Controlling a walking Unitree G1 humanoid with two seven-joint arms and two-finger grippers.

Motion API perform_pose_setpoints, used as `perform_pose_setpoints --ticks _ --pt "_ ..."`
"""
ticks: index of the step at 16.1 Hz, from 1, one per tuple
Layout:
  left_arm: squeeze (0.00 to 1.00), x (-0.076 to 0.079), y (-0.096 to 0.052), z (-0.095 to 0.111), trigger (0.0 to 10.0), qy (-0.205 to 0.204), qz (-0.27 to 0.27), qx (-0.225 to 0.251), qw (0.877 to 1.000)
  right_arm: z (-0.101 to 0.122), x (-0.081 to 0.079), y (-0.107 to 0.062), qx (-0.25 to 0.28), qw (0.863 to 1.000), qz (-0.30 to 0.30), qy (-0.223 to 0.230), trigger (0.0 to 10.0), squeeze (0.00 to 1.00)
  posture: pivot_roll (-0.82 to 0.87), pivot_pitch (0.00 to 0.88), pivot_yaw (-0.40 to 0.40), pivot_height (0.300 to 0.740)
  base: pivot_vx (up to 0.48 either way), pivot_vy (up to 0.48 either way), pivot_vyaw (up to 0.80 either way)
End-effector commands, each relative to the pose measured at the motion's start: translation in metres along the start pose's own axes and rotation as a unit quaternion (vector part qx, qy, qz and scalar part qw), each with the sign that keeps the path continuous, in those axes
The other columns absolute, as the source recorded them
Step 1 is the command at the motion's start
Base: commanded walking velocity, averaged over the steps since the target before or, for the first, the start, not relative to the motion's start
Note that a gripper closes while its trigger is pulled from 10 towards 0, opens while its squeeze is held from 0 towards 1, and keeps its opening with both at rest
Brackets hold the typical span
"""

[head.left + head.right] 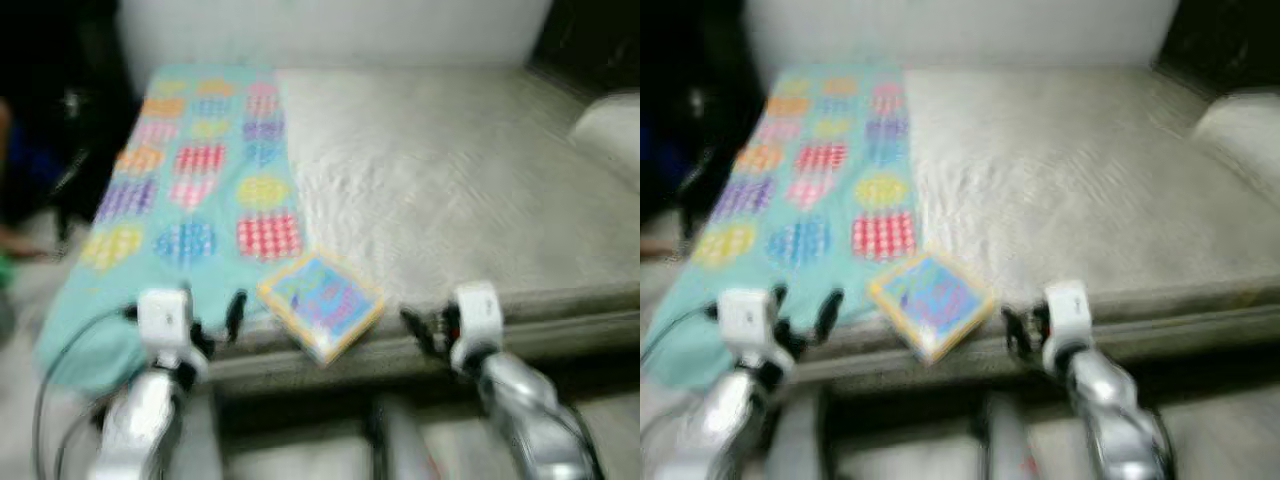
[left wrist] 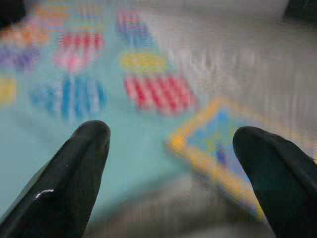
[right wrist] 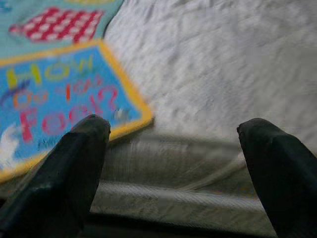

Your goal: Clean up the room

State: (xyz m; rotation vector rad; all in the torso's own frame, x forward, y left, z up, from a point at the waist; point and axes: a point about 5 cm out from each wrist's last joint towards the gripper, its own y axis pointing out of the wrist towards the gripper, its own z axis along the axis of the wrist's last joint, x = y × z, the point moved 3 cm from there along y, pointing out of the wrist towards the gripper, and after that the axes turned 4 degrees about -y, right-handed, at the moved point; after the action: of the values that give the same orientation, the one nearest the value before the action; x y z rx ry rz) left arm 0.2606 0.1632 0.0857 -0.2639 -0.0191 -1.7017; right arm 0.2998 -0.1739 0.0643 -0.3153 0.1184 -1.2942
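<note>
A teal blanket (image 1: 190, 190) with coloured checked patches is spread over the left part of a pale bed (image 1: 460, 170). The left gripper (image 1: 215, 318) is held at the bed's near edge with its fingers apart and nothing between them. A book (image 1: 322, 302) with a yellow border lies at the near edge, between the grippers. The right gripper (image 1: 425, 328) is held just right of it, its fingers apart and empty.
</note>
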Motion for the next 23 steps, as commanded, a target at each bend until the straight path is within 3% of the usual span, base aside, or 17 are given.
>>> perform_pose_setpoints --ticks 1,5,7,10,11,12,14,17,21,23 --pt "0.00 -0.003 0.003 0.008 10.0 0.010 0.006 0.011 1.000 0.002 -0.003 0.000 0.000 1.000 0.007 -0.004 10.0 0.00 -0.09 0.064 -0.034 0.501 0.000 0.000 0.00" --pt "0.00 -0.003 0.006 0.007 10.0 0.009 0.010 0.009 1.000 0.002 -0.009 0.002 -0.004 1.000 0.021 -0.010 10.0 0.00 -0.09 0.064 -0.033 0.501 0.000 0.000 0.00" --pt "0.00 -0.004 0.007 0.006 10.0 0.005 0.018 0.003 1.000 0.000 -0.015 0.008 -0.036 0.999 0.026 0.004 10.0 0.00 -0.09 0.064 -0.031 0.501 0.000 0.000 0.00" --pt "0.00 0.000 0.007 0.001 10.0 -0.008 0.012 -0.021 1.000 0.001 -0.043 0.024 -0.069 0.995 0.073 0.022 10.0 0.00 -0.08 0.073 -0.027 0.501 0.000 0.000 0.00" --pt "0.00 0.007 0.001 -0.006 10.0 -0.041 -0.011 -0.051 0.998 -0.002 -0.056 0.036 -0.095 0.991 0.088 0.043 10.0 0.00 -0.06 0.078 -0.024 0.501 0.000 0.000 0.00" --pt "0.00 0.008 0.000 -0.007 10.0 -0.046 -0.016 -0.057 0.997 -0.002 -0.057 0.038 -0.097 0.990 0.087 0.044 10.0 0.00 -0.06 0.078 -0.024 0.501 0.000 0.000 0.00" --pt "0.00 0.010 -0.006 -0.004 10.0 -0.043 -0.021 -0.057 0.997 -0.004 -0.078 0.049 -0.136 0.978 0.137 0.078 10.0 0.00 -0.02 0.079 -0.015 0.501 0.000 0.000 0.00" --pt "0.00 0.009 -0.009 -0.005 10.0 -0.045 -0.022 -0.071 0.996 -0.008 -0.087 0.052 -0.161 0.968 0.164 0.101 10.0 0.00 -0.01 0.078 -0.012 0.501 0.000 0.000 0.00" --pt "0.00 0.017 -0.012 -0.008 10.0 -0.060 -0.038 -0.089 0.993 -0.013 -0.086 0.052 -0.189 0.950 0.164 0.186 10.0 0.00 -0.01 0.075 -0.004 0.501 0.000 0.000 0.00" --pt "0.00 0.018 -0.013 -0.009 10.0 -0.059 -0.046 -0.095 0.993 -0.010 -0.087 0.053 -0.185 0.949 0.168 0.194 10.0 0.00 -0.01 0.074 0.001 0.501 0.000 0.000 0.00"
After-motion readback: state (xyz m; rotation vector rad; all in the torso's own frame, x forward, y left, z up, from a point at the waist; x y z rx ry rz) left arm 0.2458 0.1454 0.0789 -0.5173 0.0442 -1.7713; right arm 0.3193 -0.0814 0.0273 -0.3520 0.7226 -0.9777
